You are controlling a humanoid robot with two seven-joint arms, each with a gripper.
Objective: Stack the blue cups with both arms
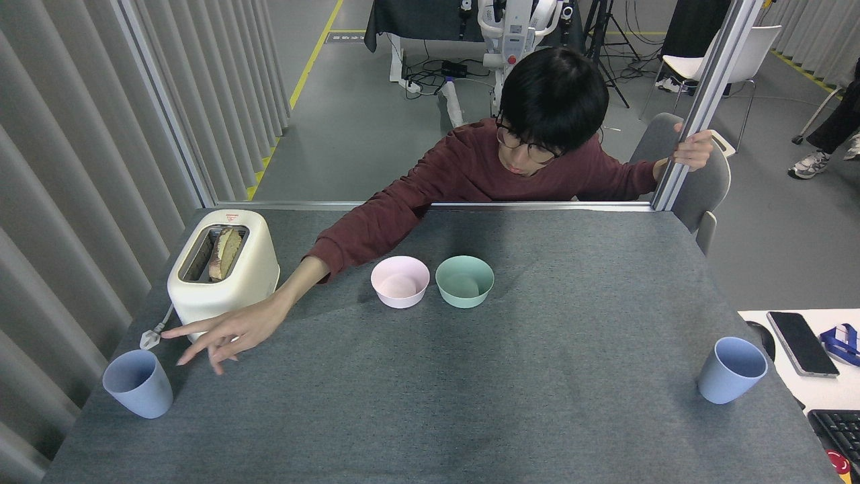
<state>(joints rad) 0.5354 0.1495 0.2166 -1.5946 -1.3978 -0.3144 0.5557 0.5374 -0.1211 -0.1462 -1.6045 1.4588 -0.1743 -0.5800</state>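
On the grey cloth-covered table (pixel 470 403), the two blue cups stand upright and well apart: the left blue cup (pixel 138 384) sits at about eight o'clock near the front left corner, and the right blue cup (pixel 731 370) at about four o'clock near the right edge. Neither of the robot's arms nor either gripper appears anywhere in the view, so how far they are open and whether they hold anything cannot be told. A person in a dark red sweater (pixel 430 185) leans over the far edge at twelve o'clock and reaches across toward nine o'clock, the person's hand (pixel 225 333) spread open with fingers pointing down-left, near the left cup but not touching it. Just behind that hand stands a cream toaster (pixel 225 272) with a slice of bread (pixel 227 252) in its slot. Near the table's centre, slightly toward twelve o'clock, a pink bowl (pixel 400 281) and a mint-green bowl (pixel 464 281) sit side by side, close but apart. At three o'clock beyond the table, a phone (pixel 801 343) lies on a white surface.
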